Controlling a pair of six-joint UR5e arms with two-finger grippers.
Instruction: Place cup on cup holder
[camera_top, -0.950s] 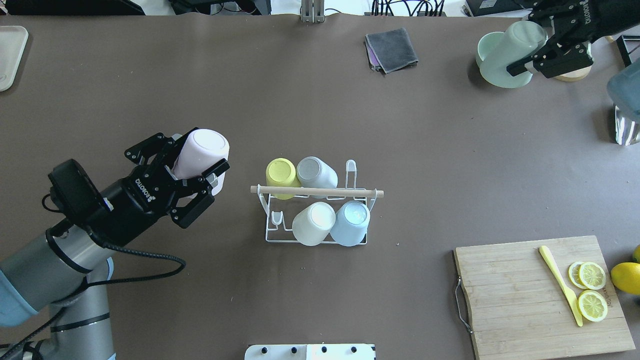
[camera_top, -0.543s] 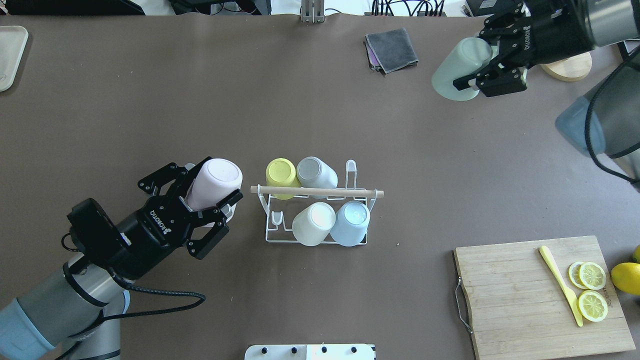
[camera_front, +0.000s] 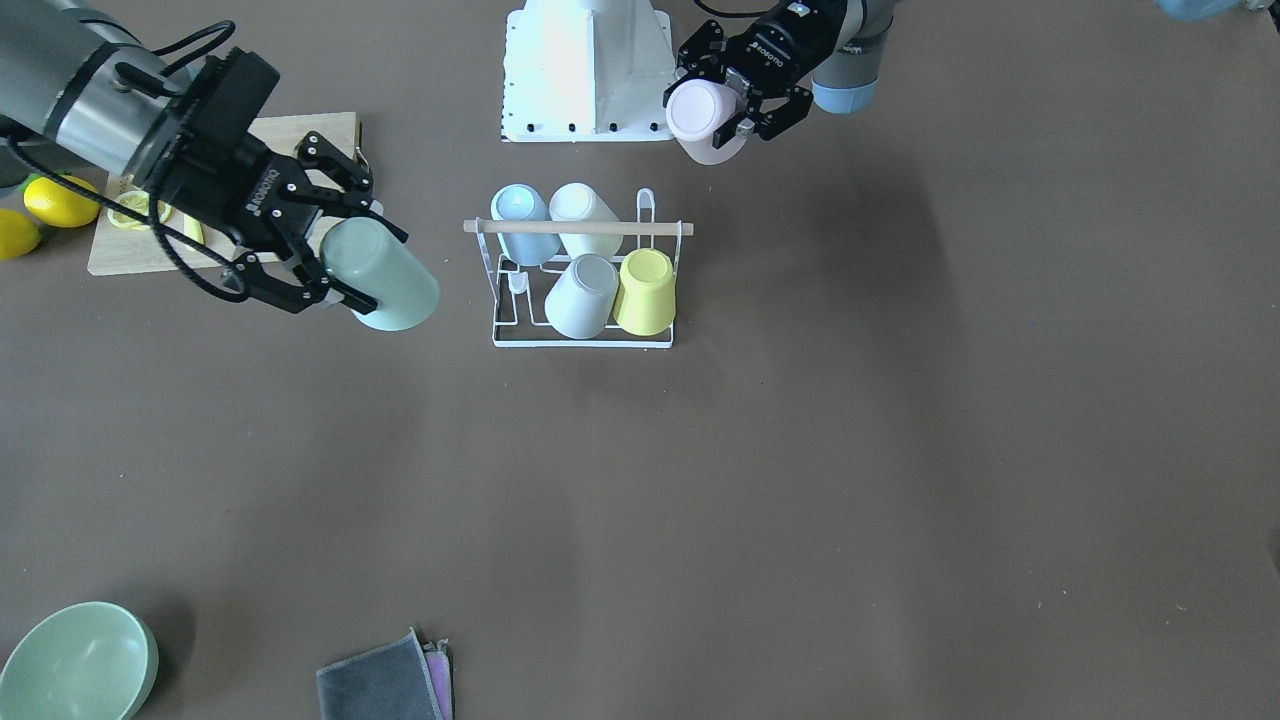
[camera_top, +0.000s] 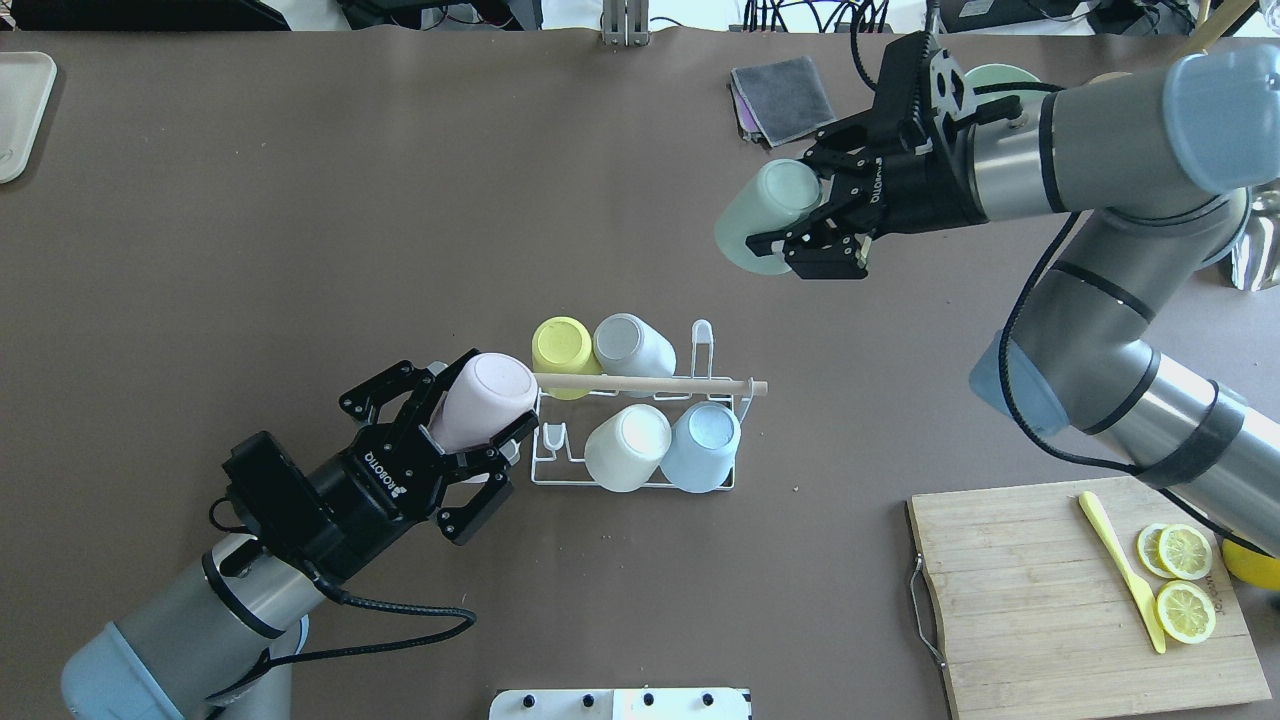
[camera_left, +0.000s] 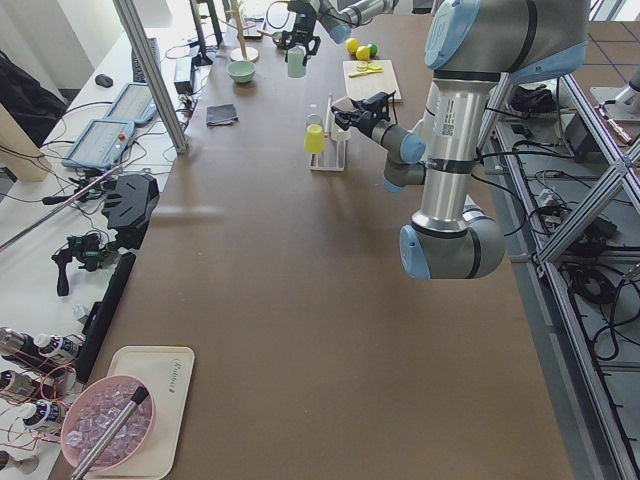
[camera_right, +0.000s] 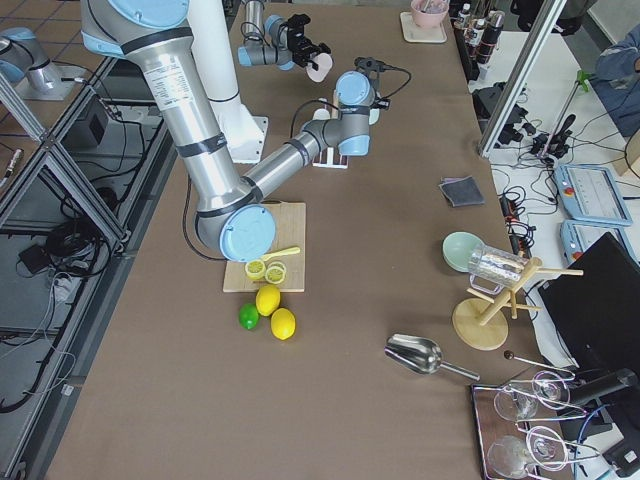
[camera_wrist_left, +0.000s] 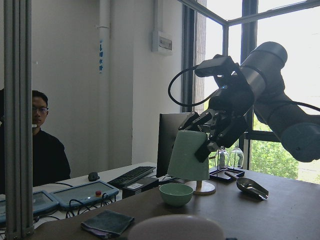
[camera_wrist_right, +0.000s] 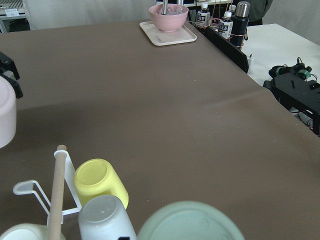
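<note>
The white wire cup holder (camera_top: 640, 486) with a wooden rod (camera_top: 680, 384) stands mid-table, also in the front view (camera_front: 580, 227). It holds a yellow cup (camera_top: 560, 343), a grey one, a white one and a light blue one, all upside down. My left gripper (camera_top: 490, 395) is shut on a pink cup (camera_top: 480, 400), tilted bottom-up just at the rack's left end; it also shows in the front view (camera_front: 700, 125). My right gripper (camera_top: 785, 200) is shut on a pale green cup (camera_top: 760, 215), held in the air beyond the rack and to its right (camera_front: 385, 275).
A wooden cutting board (camera_top: 1040, 600) with lemon slices and a yellow knife lies at the front right. A folded grey cloth (camera_top: 785, 100) lies at the far side. A green bowl (camera_front: 75, 660) sits at the far right corner. Lemons (camera_front: 60, 200) lie beside the board.
My left gripper has carried the pink cup right and toward me, up to the rack's left end. My right gripper has carried the green cup left, away from the bowl.
</note>
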